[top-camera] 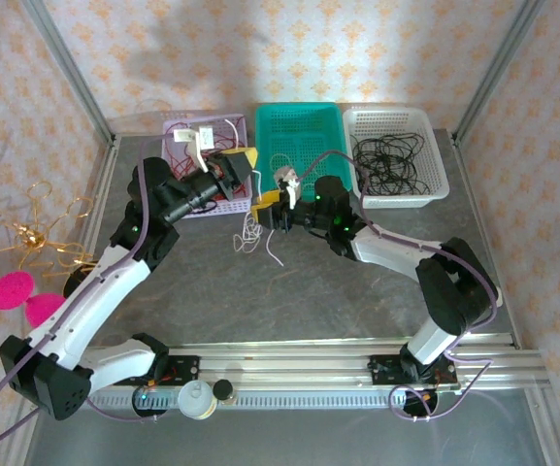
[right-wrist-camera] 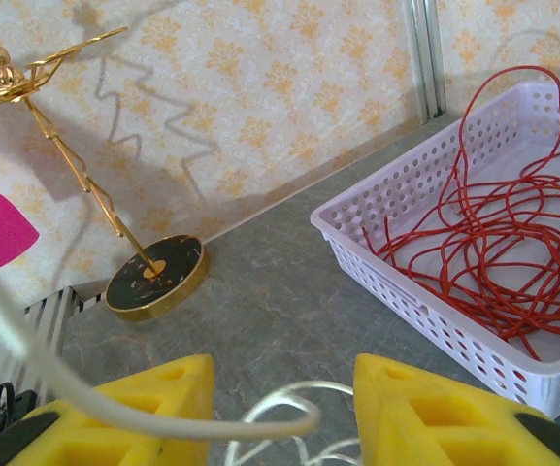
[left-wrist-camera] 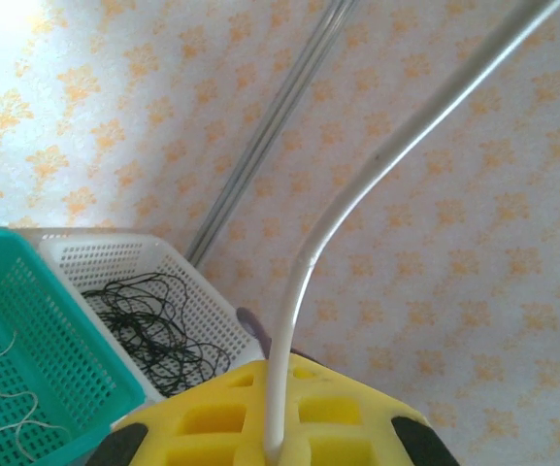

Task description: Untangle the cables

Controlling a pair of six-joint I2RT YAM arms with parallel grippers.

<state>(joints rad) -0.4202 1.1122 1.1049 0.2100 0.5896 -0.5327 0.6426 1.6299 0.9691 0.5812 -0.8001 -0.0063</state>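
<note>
A cream-white cable [left-wrist-camera: 304, 282] rises from between the yellow fingers of my left gripper [left-wrist-camera: 275, 442], which is shut on it. That gripper [top-camera: 246, 165] hovers at the right edge of the lilac basket [top-camera: 178, 124]. The same cable crosses my right gripper's left finger [right-wrist-camera: 115, 408] and bends in the gap. Loose white loops [right-wrist-camera: 289, 398] lie on the table below; they also show as white cable [top-camera: 252, 233]. My right gripper [right-wrist-camera: 280, 408] [top-camera: 270, 206] is open above them. Red cable [right-wrist-camera: 512, 252] lies in the lilac basket [right-wrist-camera: 406, 282]. Black cables [top-camera: 391, 160] [left-wrist-camera: 153, 330] fill the white basket [top-camera: 437, 186].
A teal basket [top-camera: 299, 110] [left-wrist-camera: 27, 330] between the other two holds a thin white string [left-wrist-camera: 8, 388]. A gold wire ornament [top-camera: 27, 228] on a black round base [right-wrist-camera: 153, 277] stands at the left, with a pink disc [top-camera: 13, 289] beside it. Frame posts edge the table.
</note>
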